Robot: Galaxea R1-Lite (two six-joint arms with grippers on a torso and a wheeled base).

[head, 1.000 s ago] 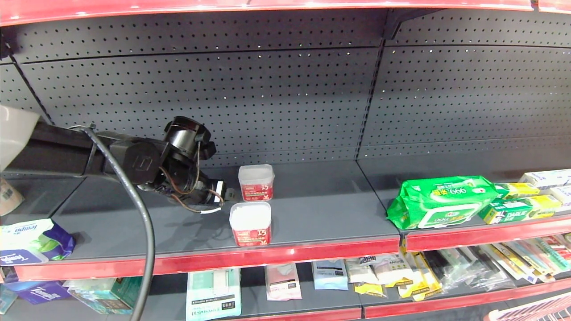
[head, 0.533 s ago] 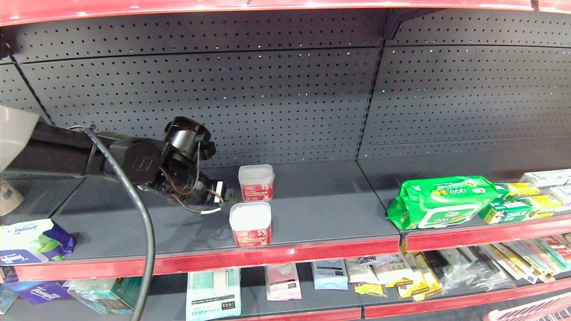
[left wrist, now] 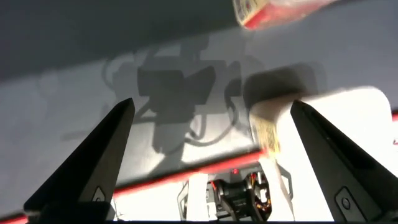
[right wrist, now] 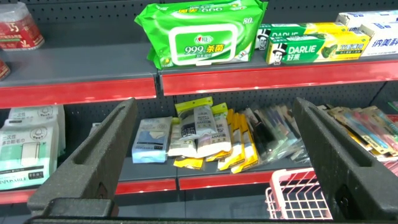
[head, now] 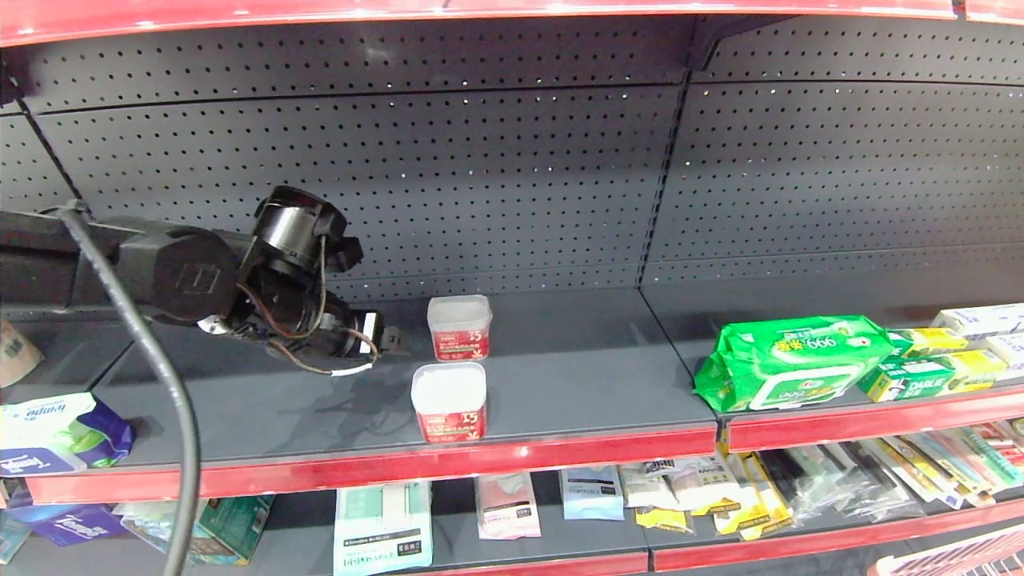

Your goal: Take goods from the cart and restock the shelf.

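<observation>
my left claw (head: 396,340) hangs low over the shelf (head: 576,376), its two fingers spread wide with nothing between them. my right claw (right wrist: 214,106) is just as wide open and empty, held out in front of the lower shelves. two small white-lidded tubs stand upright on the shelf. the back tub (head: 459,326) is just beside the left claw's tip, to its right. the front tub (head: 449,400) stands nearer the shelf's red lip, a little right of and in front of the claw, apart from it. from the left wrist, the front tub's lid lies just outside one finger, not in the gap. i take these two as placed, so the next goods must come out of the cart (right wrist: 298,196), whose pink wire corner sits low and to my right, lower than the pack of wipes (head: 788,360). that puts the cart well apart from the left claw and near the right one. i judge the right arm better placed for the next pick, while the left should draw straight back, keeping off the front tub.
</observation>
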